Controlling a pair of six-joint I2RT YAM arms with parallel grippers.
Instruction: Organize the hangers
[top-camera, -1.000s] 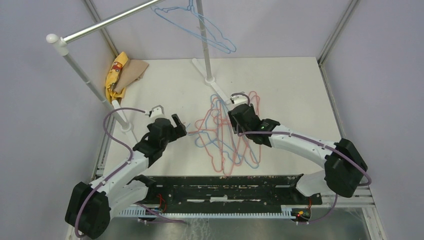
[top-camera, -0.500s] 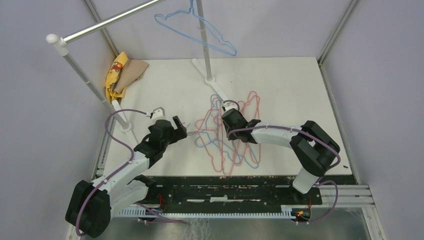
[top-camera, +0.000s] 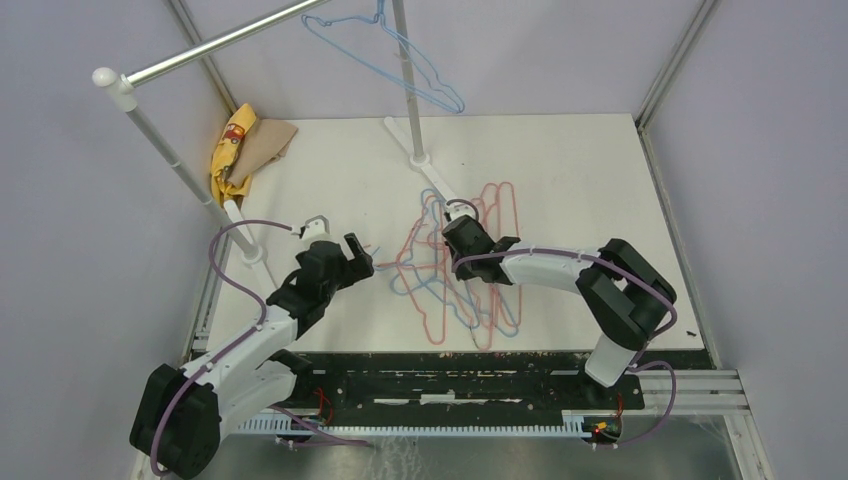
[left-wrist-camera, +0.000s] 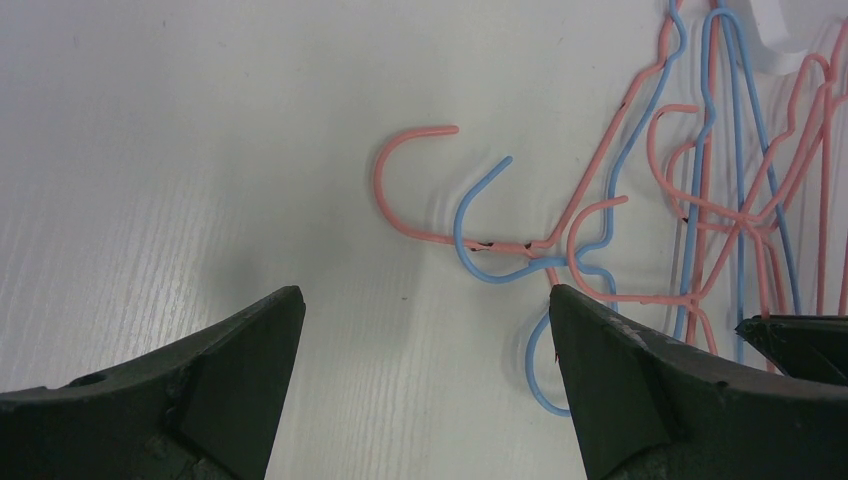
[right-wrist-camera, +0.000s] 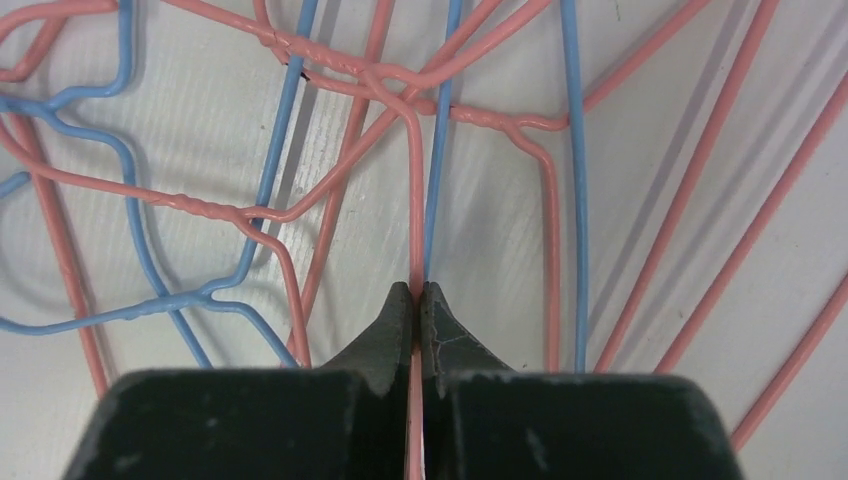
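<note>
The right gripper (right-wrist-camera: 419, 292) is seen pressed together on a straight wire of a pink hanger (right-wrist-camera: 415, 200), low over the white table (top-camera: 600, 190). That wire is crossed by other pink and light-blue wires of the heap of hangers (top-camera: 470, 300) lying mid-table, so the pinched hanger is tangled among them. The left gripper (left-wrist-camera: 425, 330) is spread wide at the heap's left edge, and a pink hook (left-wrist-camera: 385, 185) and a blue hook (left-wrist-camera: 465, 220) lie just beyond its fingers. The heap's far edge is reached by the foot of a white pole (top-camera: 408, 100). One blue hanger (top-camera: 444, 95) is hung from the silver rail (top-camera: 220, 42) above. A yellow cloth (top-camera: 232, 150) is bunched at the far left.
</note>
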